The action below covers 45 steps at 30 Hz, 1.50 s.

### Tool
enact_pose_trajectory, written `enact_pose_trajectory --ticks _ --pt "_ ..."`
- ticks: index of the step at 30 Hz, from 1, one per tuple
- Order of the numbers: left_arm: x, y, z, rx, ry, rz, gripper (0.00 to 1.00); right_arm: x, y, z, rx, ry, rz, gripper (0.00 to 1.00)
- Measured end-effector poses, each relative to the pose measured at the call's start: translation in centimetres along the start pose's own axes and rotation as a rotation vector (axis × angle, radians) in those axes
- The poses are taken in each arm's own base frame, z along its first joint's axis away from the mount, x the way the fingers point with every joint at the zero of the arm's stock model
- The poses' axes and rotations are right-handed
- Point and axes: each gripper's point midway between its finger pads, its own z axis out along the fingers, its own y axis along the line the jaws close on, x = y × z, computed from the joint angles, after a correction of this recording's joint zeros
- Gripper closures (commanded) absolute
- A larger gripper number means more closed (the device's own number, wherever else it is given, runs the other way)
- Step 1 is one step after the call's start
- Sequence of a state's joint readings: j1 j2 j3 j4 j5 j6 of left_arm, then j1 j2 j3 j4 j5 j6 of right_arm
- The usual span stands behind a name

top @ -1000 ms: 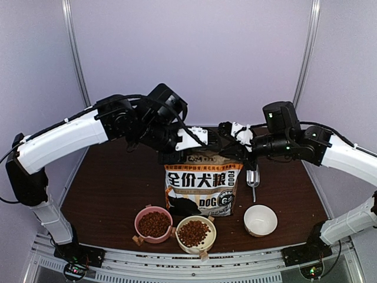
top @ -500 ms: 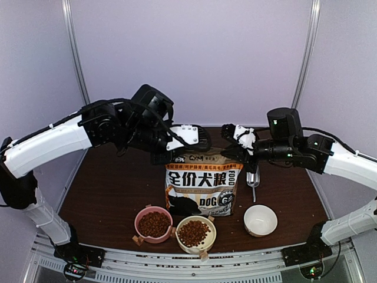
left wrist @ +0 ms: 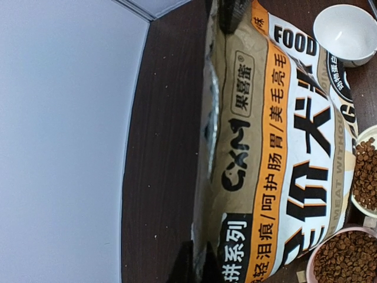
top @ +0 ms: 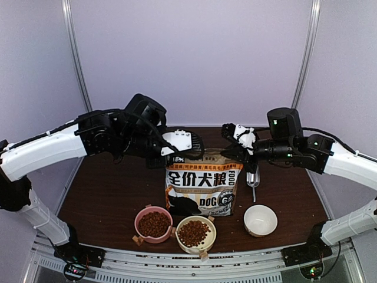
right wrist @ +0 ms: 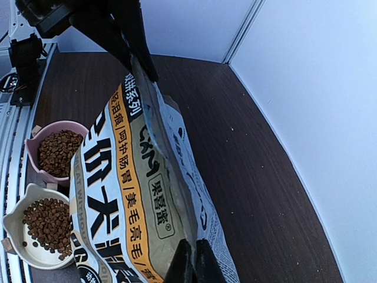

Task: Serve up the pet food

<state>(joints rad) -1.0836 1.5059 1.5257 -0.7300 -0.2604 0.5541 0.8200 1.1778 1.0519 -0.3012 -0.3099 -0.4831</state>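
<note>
The pet food (top: pixel 154 224) lies in loose round heaps, with no long axis or heading, in the pink bowl (top: pixel 136 227) and the cream bowl (top: pixel 214 233), in front of the upright bag (top: pixel 203 188). The left gripper (top: pixel 171 157) and the right gripper (right wrist: pixel 189 265) are each clamped on a top corner of the bag.

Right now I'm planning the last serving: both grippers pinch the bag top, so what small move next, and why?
Probably release the right gripper from the bag and move it left along the top edge to pinch again nearer the left gripper: the white bowl is empty, the pink bowl and cream bowl hold pet food, and the left gripper pinches the bag's other corner.
</note>
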Motion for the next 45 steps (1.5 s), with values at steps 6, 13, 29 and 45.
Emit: enact_pose_trajectory --ticks 6,13,29,45 --pt "0.0 -0.1 -0.2 0.0 -0.019 0.0 1.0 -0.3 0.3 0.1 -0.013 0.014 0.011 0.87" --pt "-0.2 -0.3 -0.1 0.024 -0.039 -0.009 1.0 -2.4 -0.1 1.8 -0.043 0.038 0.061 0.81" --pt "-0.5 -0.5 0.0 0.031 -0.062 -0.018 1.0 -2.4 1.5 4.9 -0.031 0.1 0.083 1.0" --pt "-0.8 -0.5 0.0 0.009 -0.145 -0.008 1.0 -1.6 1.2 4.0 0.041 0.111 0.006 0.99"
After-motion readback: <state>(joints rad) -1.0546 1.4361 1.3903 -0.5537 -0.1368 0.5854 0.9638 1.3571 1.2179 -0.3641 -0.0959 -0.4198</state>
